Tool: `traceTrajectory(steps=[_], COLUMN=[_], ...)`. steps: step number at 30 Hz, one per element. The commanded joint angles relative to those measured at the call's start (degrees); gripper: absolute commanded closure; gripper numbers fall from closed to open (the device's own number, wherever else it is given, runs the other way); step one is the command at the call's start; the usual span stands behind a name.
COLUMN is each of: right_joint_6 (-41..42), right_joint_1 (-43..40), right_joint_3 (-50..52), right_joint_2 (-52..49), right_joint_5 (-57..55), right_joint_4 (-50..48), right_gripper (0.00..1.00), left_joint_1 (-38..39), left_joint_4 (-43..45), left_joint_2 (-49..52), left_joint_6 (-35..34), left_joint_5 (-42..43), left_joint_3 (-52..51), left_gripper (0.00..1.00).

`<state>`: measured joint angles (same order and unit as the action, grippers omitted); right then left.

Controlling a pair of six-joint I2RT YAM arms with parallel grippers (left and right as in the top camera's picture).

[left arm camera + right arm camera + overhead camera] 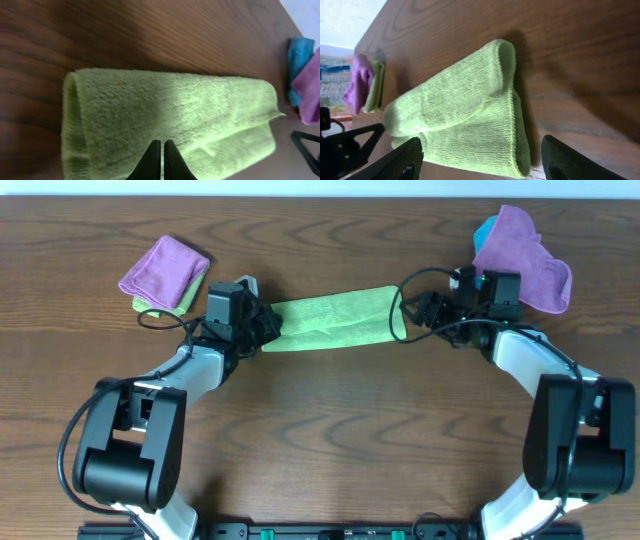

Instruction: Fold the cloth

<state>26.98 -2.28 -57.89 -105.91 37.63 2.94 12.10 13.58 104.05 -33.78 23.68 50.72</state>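
Cloth: the cloth (pixel 335 318) is lying on the wooden table (pixel 320 440) as a long, narrow folded band. It is stretching left to right in the far-middle area, between the two grippers.
Cloth layers: in the right wrist view the cloth (pixel 465 115) is showing two stacked layers with rounded folds, and the upper layer is sitting slightly askew on the lower one.
Left gripper: the left gripper (pixel 262 328) is sitting at the band's left end. In the left wrist view its tips (pixel 162 147) are hanging over the cloth (pixel 170 115).
Left jaws: the two fingers are pressing together with only a hairline slit between them. Whether any fabric is being pinched cannot be told.
Right gripper: the right gripper (pixel 410 315) is sitting at the band's right end.
Right jaws: in the right wrist view the right gripper (pixel 482 145) is standing wide open, its fingers straddling the cloth's end and holding nothing.
Left corner: a folded purple cloth (pixel 163 268) is resting on another lime-green folded cloth (pixel 160 305), near the left gripper.
Right corner: a second purple cloth (pixel 522 260) is lying partly over a small blue cloth (pixel 486 228), just beyond the right gripper.
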Motion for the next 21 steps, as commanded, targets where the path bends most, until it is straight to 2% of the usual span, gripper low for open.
traceTrajectory(steps=[1, 14, 21], right_joint_6=[1.7, 1.7, 3.9], right_joint_1=[0.6, 1.5, 3.8], right_joint_3=[0.3, 0.3, 0.2], right_joint_2=[-0.2, -2.3, -5.5], right_joint_5=[1.4, -1.4, -1.6], right_joint_4=[-0.3, -1.1, -5.0], right_gripper=[0.25, 0.26, 0.25], left_joint_1=[0.8, 1.1, 1.1], left_joint_4=[0.0, 0.3, 0.0], left_joint_2=[2.0, 5.4, 6.2], left_joint_6=[1.6, 0.8, 0.3], left_joint_5=[-4.1, -4.8, -4.6], left_joint_3=[0.9, 1.0, 1.0], left_gripper=[0.94, 0.94, 0.94])
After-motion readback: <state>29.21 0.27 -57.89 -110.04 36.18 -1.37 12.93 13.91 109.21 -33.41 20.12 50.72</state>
